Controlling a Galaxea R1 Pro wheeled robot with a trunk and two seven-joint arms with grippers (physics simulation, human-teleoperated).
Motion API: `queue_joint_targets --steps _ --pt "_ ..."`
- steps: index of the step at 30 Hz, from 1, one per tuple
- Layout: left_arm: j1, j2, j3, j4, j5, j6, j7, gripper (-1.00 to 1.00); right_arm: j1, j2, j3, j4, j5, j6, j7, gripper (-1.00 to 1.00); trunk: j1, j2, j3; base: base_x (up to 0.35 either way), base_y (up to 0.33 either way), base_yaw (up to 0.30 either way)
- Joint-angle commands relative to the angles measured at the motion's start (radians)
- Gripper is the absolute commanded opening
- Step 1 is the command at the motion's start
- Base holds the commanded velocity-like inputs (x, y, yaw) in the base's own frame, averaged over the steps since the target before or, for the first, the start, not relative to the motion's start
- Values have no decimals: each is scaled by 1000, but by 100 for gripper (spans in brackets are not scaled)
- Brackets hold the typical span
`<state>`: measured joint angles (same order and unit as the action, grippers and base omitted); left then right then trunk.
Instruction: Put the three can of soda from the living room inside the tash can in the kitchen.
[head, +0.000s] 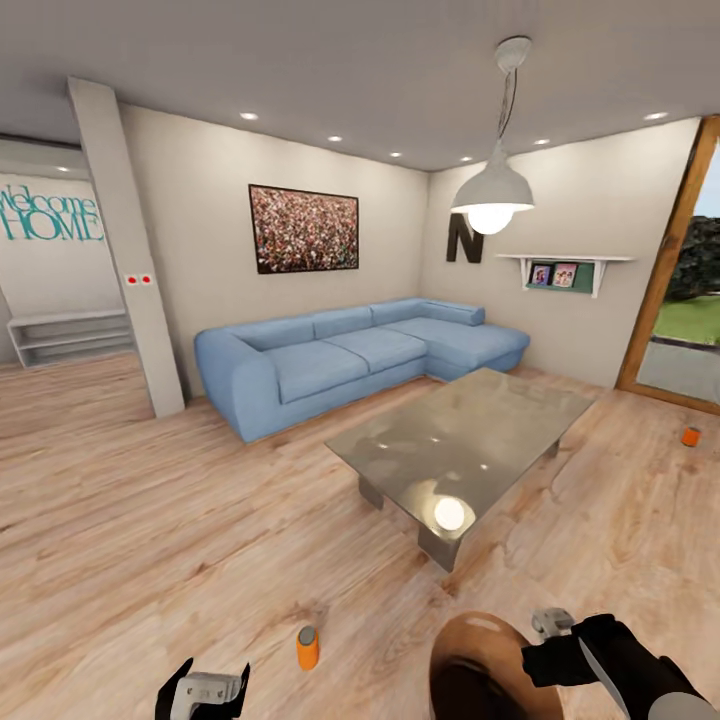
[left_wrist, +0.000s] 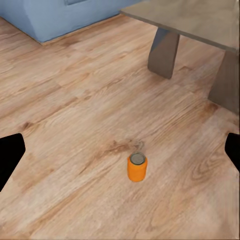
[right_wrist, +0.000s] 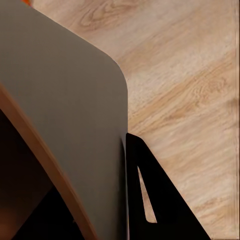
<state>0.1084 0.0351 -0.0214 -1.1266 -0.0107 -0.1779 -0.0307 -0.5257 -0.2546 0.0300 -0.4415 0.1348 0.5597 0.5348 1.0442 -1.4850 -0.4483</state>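
Big blue sofa sits in the corner behind the glass surface. Right claw grips a brown bin by its rim. Left claw is spread wide and empty above one orange can standing on the floor; another orange can stands well apart by the glass door.

"Welcome HOME" wall lettering, letter N

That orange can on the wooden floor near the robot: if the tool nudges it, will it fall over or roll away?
The small orange cylindrical can with a silvery top stands upright and looks taller than wide, so a high nudge would probably tip it. Once on its side, it would likely roll on the smooth wood floor.
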Motion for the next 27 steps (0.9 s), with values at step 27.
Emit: queue_joint_targets --steps 27 --pt "-1 0 0 1 0 -6 -1 100 0 0 -2 -1 -15 5 3 -100 0 0 18 187 141 -235"
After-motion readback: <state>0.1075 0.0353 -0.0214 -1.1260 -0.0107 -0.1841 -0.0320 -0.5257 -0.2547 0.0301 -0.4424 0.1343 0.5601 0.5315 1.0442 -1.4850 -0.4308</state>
